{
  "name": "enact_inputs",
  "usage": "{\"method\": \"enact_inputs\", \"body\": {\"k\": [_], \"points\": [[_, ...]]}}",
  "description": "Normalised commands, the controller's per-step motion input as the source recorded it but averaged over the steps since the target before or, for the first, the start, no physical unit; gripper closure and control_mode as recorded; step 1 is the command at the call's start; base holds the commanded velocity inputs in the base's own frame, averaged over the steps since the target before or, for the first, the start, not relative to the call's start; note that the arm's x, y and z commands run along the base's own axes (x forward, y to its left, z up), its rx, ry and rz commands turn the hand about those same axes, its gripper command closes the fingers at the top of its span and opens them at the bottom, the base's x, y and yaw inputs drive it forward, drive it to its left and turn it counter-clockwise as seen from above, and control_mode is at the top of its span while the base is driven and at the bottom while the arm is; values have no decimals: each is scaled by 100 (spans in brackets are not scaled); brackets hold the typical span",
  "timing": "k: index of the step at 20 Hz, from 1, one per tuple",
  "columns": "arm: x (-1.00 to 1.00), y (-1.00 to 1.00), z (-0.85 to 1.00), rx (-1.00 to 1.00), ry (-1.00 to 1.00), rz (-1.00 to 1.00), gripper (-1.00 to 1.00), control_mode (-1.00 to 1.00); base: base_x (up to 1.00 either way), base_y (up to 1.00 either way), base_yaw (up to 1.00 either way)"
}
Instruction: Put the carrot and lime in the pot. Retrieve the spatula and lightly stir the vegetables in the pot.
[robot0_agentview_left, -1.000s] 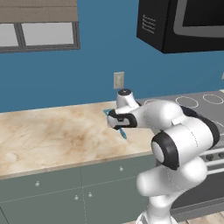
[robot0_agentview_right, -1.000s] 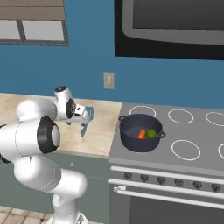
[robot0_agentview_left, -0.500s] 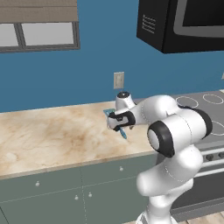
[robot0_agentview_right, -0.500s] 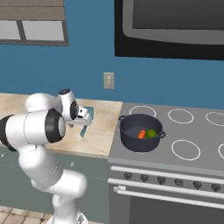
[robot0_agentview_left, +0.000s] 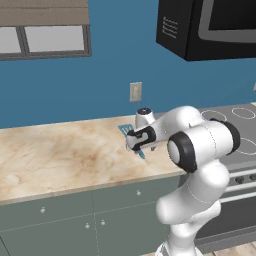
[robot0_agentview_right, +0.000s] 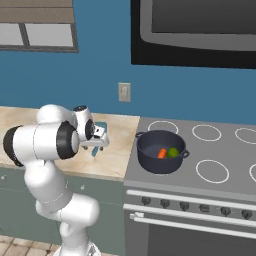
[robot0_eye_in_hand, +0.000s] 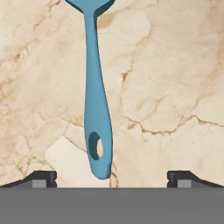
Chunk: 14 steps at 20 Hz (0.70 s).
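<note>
The light blue spatula (robot0_eye_in_hand: 97, 109) lies flat on the marble counter, its handle end with a hole nearest the hand. Its head (robot0_agentview_left: 125, 130) points toward the wall. My gripper (robot0_eye_in_hand: 112, 178) hovers just over the handle end, open, with one fingertip on each side and nothing between them. The gripper (robot0_agentview_left: 136, 145) is seen from the left base view over the spatula (robot0_agentview_right: 101, 125). The dark pot (robot0_agentview_right: 161, 150) stands on the stove's front left burner. Inside it lie the orange carrot (robot0_agentview_right: 162, 153) and the green lime (robot0_agentview_right: 173, 152), side by side.
The stove (robot0_agentview_right: 220, 165) adjoins the counter's right end, with several ring burners. A wall outlet (robot0_agentview_left: 135, 91) sits behind the spatula. A black microwave (robot0_agentview_left: 210, 27) hangs above the stove. The counter (robot0_agentview_left: 60, 160) stretches left, bare marble.
The arm has folded and its elbow has swung closer to the hand. The hand has sunk a little over the spatula handle. The spatula, pot and vegetables have not moved.
</note>
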Motion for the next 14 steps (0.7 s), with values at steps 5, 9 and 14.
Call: {"method": "enact_inputs", "body": {"k": [5, 9, 14], "points": [[2, 7, -17, 0, 2, 1, -100, -100, 0, 0, 0], [8, 19, -16, 0, 0, 0, -100, -100, 0, 0, 0], [18, 1, -20, 0, 5, 0, -100, -100, 0, 0, 0]]}}
